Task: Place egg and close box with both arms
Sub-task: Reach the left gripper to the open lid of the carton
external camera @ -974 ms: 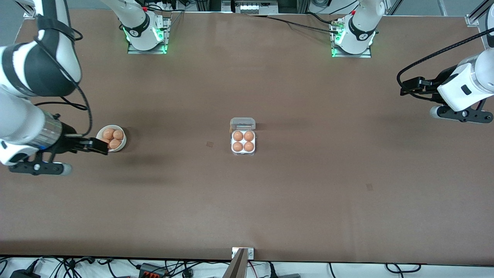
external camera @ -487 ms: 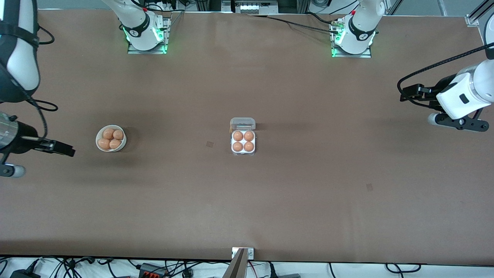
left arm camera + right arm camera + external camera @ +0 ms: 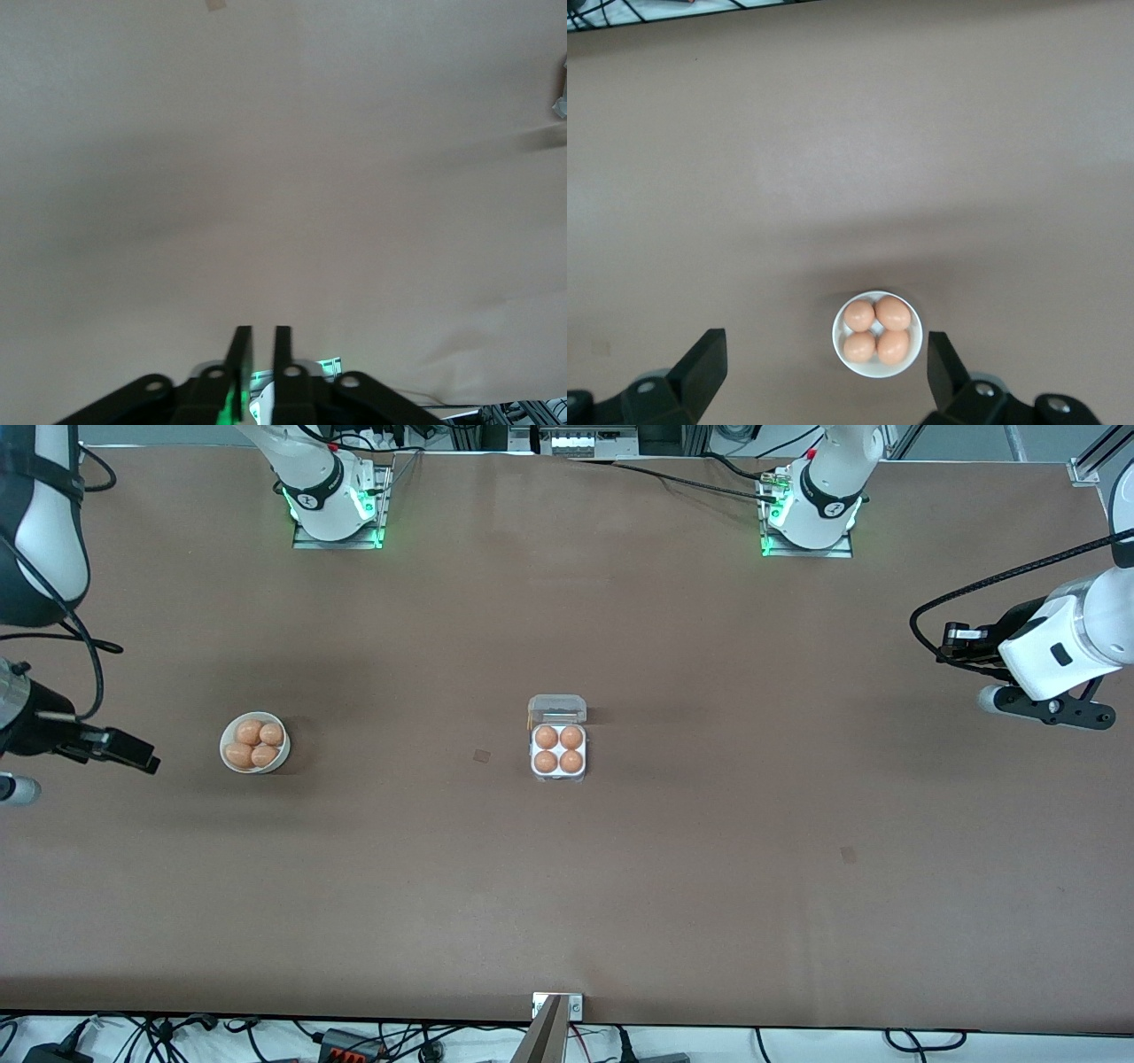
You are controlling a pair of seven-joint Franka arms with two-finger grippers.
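Clear-lidded box (image 3: 557, 737) at frame centre holds four eggs, lid apparently up. Right gripper (image 3: 824, 372), jaws spread, hangs at frame's left edge; left gripper (image 3: 258, 350), nearly clenched, waits at the right edge.

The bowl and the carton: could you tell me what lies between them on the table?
Nothing: the front view shows only bare table between the bowl and the carton.

Open box (image 3: 558, 737) with 4 eggs mid-table, bowl (image 3: 255, 743) of 4 eggs toward the right arm's end.

2 glossy white arms (image 3: 1076, 642), dark bands, black cables.
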